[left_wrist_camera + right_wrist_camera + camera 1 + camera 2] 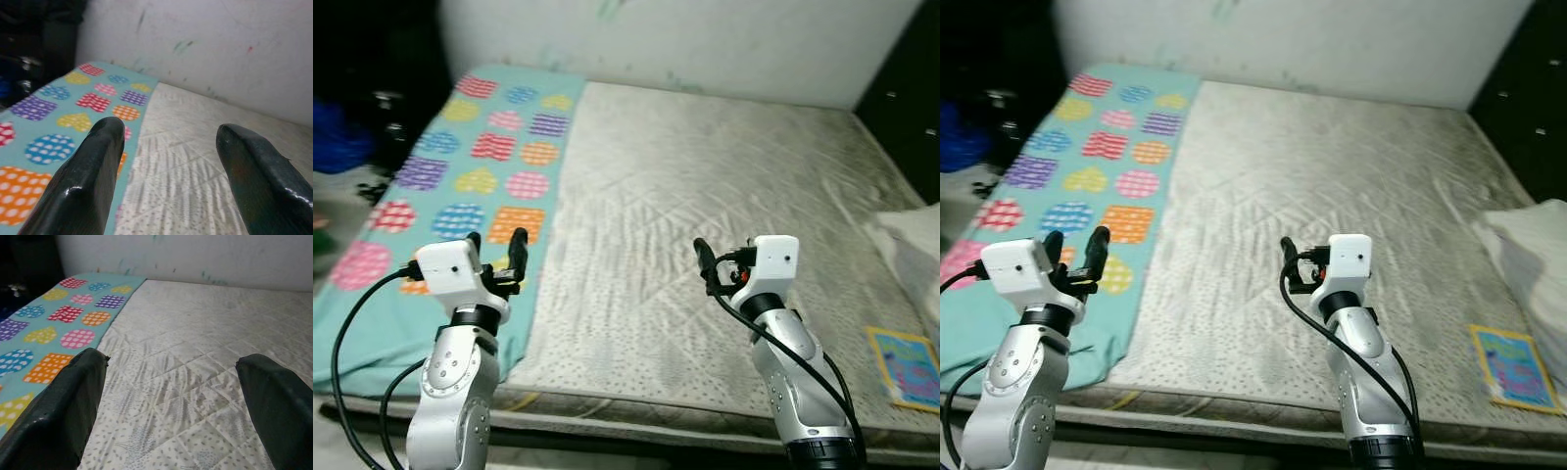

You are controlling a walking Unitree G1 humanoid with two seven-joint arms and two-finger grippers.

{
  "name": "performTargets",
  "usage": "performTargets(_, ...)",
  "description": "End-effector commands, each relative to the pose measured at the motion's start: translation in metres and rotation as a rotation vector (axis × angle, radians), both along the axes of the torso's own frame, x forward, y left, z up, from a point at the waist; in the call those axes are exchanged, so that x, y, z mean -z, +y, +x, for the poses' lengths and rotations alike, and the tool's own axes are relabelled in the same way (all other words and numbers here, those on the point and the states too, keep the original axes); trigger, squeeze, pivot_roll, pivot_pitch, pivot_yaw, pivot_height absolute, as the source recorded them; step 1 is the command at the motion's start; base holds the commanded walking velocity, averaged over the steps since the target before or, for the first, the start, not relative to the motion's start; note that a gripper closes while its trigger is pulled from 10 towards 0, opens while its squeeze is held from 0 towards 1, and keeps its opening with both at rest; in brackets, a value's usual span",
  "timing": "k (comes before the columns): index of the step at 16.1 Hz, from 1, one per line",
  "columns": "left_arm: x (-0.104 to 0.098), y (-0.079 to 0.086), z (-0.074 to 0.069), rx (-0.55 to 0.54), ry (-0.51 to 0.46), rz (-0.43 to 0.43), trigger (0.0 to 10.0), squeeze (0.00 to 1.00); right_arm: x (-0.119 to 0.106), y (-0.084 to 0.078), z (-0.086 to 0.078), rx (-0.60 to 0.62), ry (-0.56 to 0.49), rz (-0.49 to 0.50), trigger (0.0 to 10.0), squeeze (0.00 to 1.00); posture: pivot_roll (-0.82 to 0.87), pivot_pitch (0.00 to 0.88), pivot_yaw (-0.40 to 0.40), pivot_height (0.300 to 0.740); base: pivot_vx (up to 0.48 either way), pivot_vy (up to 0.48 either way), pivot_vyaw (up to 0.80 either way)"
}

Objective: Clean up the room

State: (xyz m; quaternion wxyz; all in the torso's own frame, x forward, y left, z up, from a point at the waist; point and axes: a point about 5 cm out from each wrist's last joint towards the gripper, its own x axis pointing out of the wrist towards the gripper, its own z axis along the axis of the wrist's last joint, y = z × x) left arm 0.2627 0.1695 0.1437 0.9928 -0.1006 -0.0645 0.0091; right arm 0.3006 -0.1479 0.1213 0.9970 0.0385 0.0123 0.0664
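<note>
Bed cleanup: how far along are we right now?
Done: most of the bare mattress looks free of clutter. In hand: nothing; the left gripper and right gripper both hover open and empty over its near edge. Left: the patterned teal blanket lies spread along the left side, a colourful book sits at the near right corner, and a white pillow rests at the right edge.

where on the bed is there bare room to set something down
The widest free patch is the middle of the bare mattress, bordered by the turquoise patterned blanket on the robot's left, the wall behind, and the white pillow on its right. The near right corner is tighter: a colourful book lies there. Both grippers, left and right, hover open over the near edge.
</note>
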Motion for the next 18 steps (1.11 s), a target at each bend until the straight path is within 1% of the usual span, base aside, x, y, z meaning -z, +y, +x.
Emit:
performTargets(1,0.0012,-0.0019,-0.0006,0.004,0.012,-0.001,10.0,0.00,-0.0030,-0.0049,-0.0004,0.016,-0.011,-0.004,10.0,0.00,-0.02,0.074,-0.068,0.740,0.000,0.000,0.00)
performTargets(15,0.0012,-0.0019,-0.0006,0.004,0.012,-0.001,10.0,0.00,-0.0030,-0.0049,-0.0004,0.016,-0.011,-0.004,10.0,0.00,-0.02,0.074,-0.068,0.740,0.000,0.000,0.00)
performTargets(16,0.0017,-0.0027,0.0001,0.008,0.014,-0.001,10.0,0.00,-0.0025,-0.0048,0.0005,0.014,-0.009,-0.004,10.0,0.00,-0.02,0.060,-0.070,0.740,0.000,0.000,0.00)
performTargets(18,0.0013,-0.0037,0.0010,0.008,0.009,0.007,10.0,0.00,-0.0021,-0.0041,0.0022,0.010,-0.011,-0.009,10.0,0.00,-0.02,0.060,-0.069,0.740,0.000,0.000,0.00)
